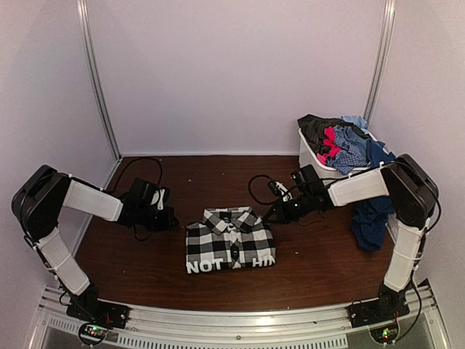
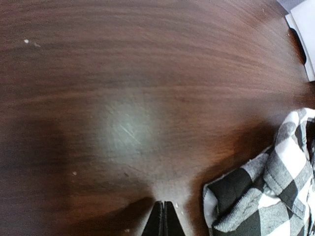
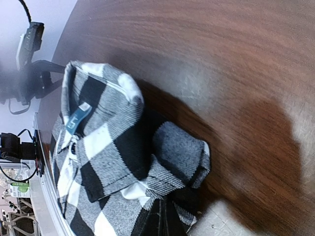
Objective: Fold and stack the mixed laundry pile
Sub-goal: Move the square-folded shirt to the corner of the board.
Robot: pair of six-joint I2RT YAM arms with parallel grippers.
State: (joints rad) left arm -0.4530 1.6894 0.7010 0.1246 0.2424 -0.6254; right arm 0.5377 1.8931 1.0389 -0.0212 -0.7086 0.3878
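The black-and-white checked shirt [image 1: 229, 241] lies folded at the table's middle, white lettering along its near edge. My left gripper [image 1: 171, 218] is shut and empty, just left of the shirt; in the left wrist view the gripper [image 2: 164, 210] rests over bare wood with the shirt's corner [image 2: 275, 191] to its right. My right gripper [image 1: 273, 212] is at the shirt's far right corner. In the right wrist view the gripper [image 3: 165, 214] is shut and empty, with the shirt's bunched fabric [image 3: 123, 142] at its tips. The rest of the laundry pile [image 1: 341, 139] fills the bin.
A white plastic bin [image 1: 312, 161] stands at the back right; its corner shows in the left wrist view [image 2: 302, 29]. A long navy blue piece [image 1: 372, 219] hangs from it down onto the table under my right arm. Black cables [image 1: 260, 187] loop from my arms.
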